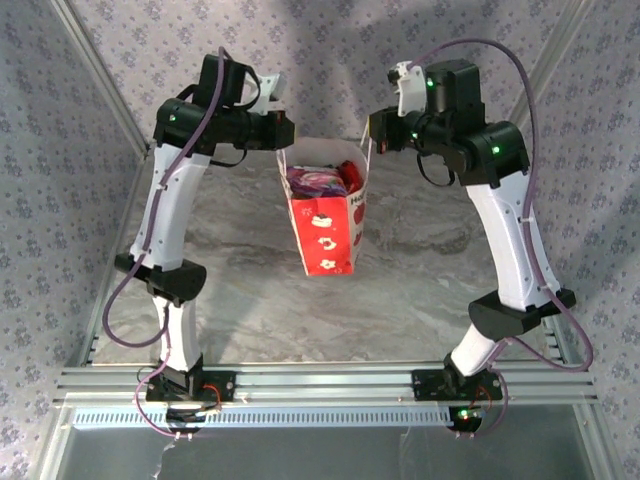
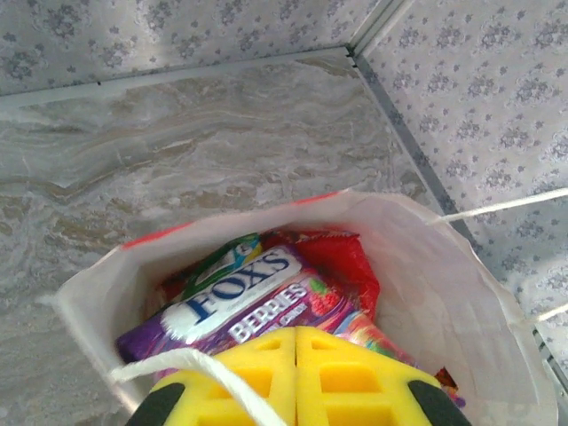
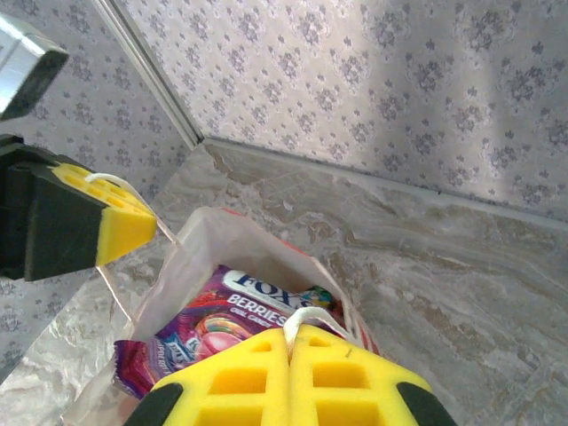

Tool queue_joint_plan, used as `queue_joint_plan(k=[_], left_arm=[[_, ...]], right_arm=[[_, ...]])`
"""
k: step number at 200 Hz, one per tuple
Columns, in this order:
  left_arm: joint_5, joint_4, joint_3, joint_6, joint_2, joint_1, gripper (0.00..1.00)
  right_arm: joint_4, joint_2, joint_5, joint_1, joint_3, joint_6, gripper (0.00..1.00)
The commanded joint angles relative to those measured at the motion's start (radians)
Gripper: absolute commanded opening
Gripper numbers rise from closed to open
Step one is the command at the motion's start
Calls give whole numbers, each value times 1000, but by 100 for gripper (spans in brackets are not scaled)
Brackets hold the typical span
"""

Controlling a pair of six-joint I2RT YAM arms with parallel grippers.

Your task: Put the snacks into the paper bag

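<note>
Top external view shows the small white paper bag with red sides and blobs [image 1: 325,235] hung between the left gripper [image 2: 295,342] and the right gripper [image 3: 290,351], each clamped shut on a white cord handle [image 3: 306,317]. Inside the bag we see glossy snack packets [image 2: 240,306], purple topmost.

Grey marbled tabletop [image 1: 400,290], floral-patterned walls [image 1: 60,150], aluminium rail [image 1: 330,382] at near edge

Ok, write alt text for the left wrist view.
An open white paper bag holds a purple Fox's Berries packet over a red packet and a green packet. The left arm's yellow fingers, shut at the bottom edge, pinch its white cord handle; marble table beyond.
</note>
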State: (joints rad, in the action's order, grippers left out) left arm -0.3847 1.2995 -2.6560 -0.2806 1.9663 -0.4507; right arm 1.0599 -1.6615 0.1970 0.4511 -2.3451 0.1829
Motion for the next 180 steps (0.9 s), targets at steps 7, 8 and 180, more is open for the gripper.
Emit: queue_joint_plan(k=[7, 8, 180], left_arm=[[-7, -54, 237, 12, -111, -6, 8], [-6, -61, 253, 12, -117, -6, 8], [92, -122, 461, 25, -229, 4, 14]], right_arm=[[-126, 114, 14, -5, 221, 0, 0], [-131, 119, 13, -5, 237, 1, 0], [-226, 297, -145, -23, 591, 23, 36]])
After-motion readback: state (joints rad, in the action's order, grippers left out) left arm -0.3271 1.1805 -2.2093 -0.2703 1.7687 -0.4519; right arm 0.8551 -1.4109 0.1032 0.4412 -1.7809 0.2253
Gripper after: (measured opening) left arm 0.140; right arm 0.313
